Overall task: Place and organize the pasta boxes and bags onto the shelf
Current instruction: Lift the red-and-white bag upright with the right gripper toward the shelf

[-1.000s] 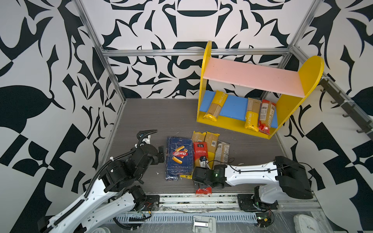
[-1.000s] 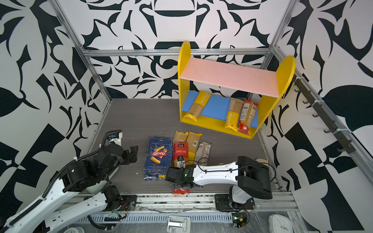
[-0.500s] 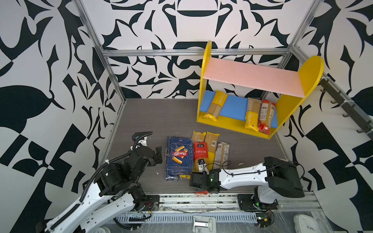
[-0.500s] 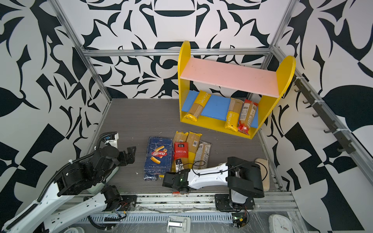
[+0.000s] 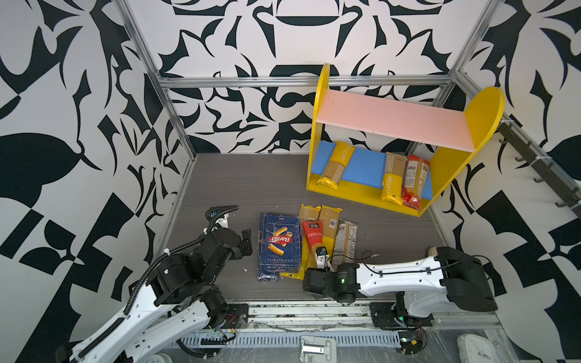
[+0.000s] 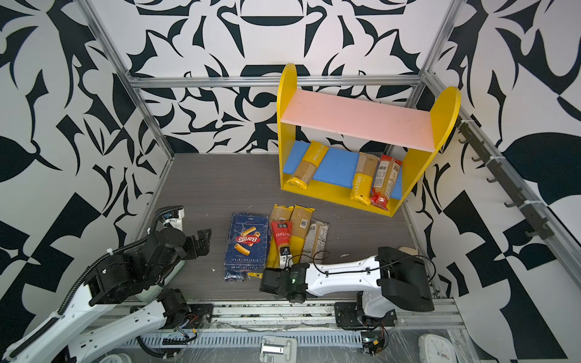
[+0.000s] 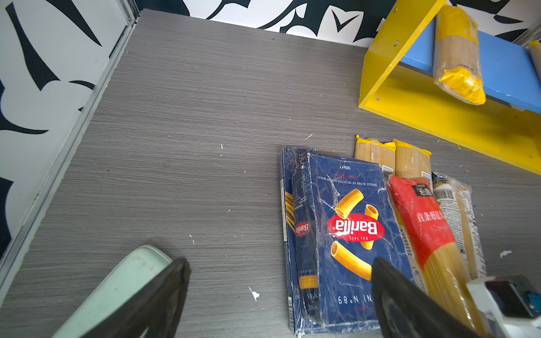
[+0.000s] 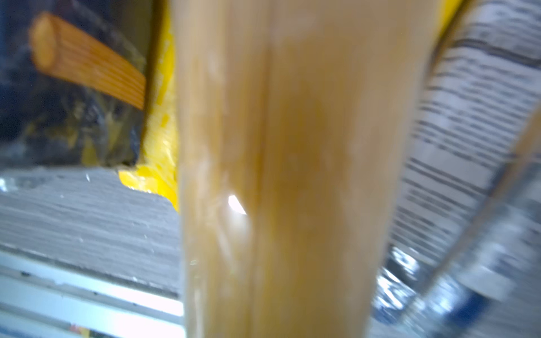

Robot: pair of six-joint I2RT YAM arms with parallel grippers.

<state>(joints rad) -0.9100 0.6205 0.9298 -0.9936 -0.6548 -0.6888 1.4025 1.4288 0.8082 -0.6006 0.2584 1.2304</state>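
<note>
three bags shelved, the rest of the pasta waiting in front

i see the yellow-sided wooden shelf (image 5: 481, 119) holding three long spaghetti bags (image 5: 339, 163) on its blue lower board. the wide dark blue rigatoni box (image 5: 279, 242) lies beside the clear red-topped spaghetti bag (image 5: 312, 234). the left gripper (image 5: 247, 242) hangs spread wide near the box. the right gripper (image 5: 321, 256) sits at that bag's near end, gripping it.

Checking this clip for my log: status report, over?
Left gripper open, empty. Right gripper at near end of red bag; holding it. Shelf holds three bags. Yellow bag tight beside red bag.
</note>
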